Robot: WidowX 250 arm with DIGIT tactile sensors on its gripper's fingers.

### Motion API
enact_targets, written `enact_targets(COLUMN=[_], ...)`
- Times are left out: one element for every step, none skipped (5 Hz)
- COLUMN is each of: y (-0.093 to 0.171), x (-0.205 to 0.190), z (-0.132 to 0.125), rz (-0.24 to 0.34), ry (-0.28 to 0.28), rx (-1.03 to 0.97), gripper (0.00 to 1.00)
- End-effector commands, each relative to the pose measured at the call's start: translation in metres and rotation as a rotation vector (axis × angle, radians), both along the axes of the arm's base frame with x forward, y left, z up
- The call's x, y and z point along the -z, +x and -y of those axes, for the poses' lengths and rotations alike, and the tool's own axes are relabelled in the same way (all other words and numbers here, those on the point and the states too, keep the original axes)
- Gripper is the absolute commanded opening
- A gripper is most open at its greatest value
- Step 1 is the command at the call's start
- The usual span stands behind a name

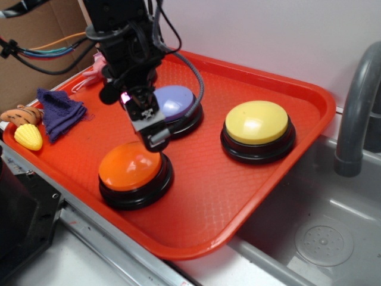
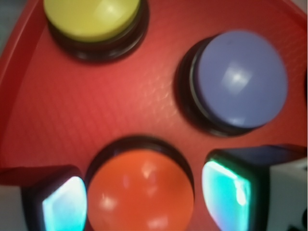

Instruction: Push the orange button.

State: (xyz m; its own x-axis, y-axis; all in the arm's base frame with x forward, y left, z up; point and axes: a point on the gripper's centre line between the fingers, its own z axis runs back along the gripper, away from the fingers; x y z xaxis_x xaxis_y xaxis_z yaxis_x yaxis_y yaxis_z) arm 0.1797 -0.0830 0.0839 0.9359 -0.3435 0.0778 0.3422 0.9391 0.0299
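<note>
Robot gripper poised over the orange button on a red tray.
Arm angled downward; fingers spread wide, straddling the dome.

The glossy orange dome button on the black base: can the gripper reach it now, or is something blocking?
Probably yes. The gripper hangs just above the glossy orange dome button, with its fingers apart on either side and nothing between.

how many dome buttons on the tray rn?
3. Orange button at the tray's near edge, under the gripper. Blue-purple button behind the gripper, partly hidden. Yellow button toward the right side. No others visible.
</note>
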Motion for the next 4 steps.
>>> enact_targets(y=[-0.006, -0.012, -0.015, -0.018], x=[-0.056, -0.067, -0.074, -0.075], z=[-0.004, -0.006, -0.008, -0.012], rz=[-0.024, -0.015, -0.032, -0.033], ry=[0.010, -0.006, -0.009, 0.000], rx=[-0.055, -0.068, -0.077, -0.104], gripper=[1.00, 1.00, 1.00, 1.00])
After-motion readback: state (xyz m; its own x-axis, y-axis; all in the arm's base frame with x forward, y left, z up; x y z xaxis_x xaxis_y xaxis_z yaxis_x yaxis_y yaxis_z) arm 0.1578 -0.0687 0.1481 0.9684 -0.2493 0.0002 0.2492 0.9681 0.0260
